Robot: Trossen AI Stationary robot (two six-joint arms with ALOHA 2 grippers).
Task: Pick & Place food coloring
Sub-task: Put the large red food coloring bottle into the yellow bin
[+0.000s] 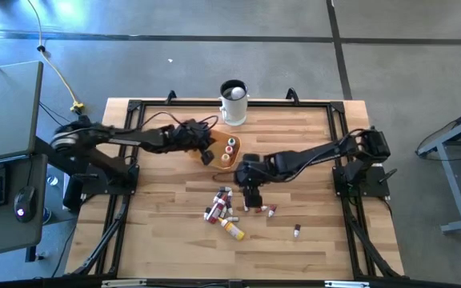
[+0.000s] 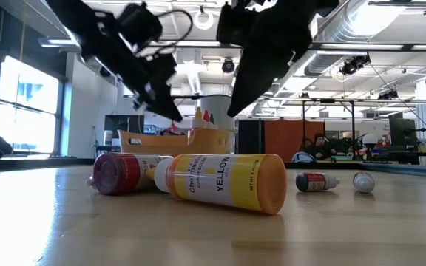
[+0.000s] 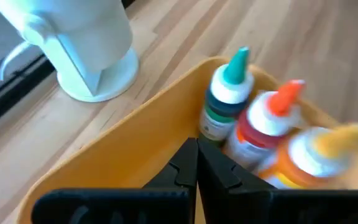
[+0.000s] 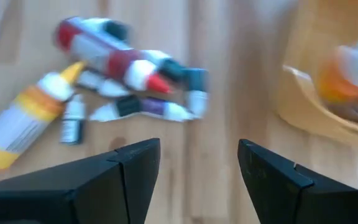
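Bottles point(image 4: 129, 84) on the table just beyond open right jaws.

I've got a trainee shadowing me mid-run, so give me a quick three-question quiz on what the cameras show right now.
1. True or false: the left gripper is shut at the rim of the orange bowl.
2. How many bottles stand upright in the bowl: A two, B three, C five?
3. Fill in: the right gripper is ____ above the loose bottles on the table.

Key:
1. False; its fingers meet over the bowl's inside.
2. B: a green-capped bottle, a red-capped bottle and a yellow-capped bottle.
3. Open, holding nothing.
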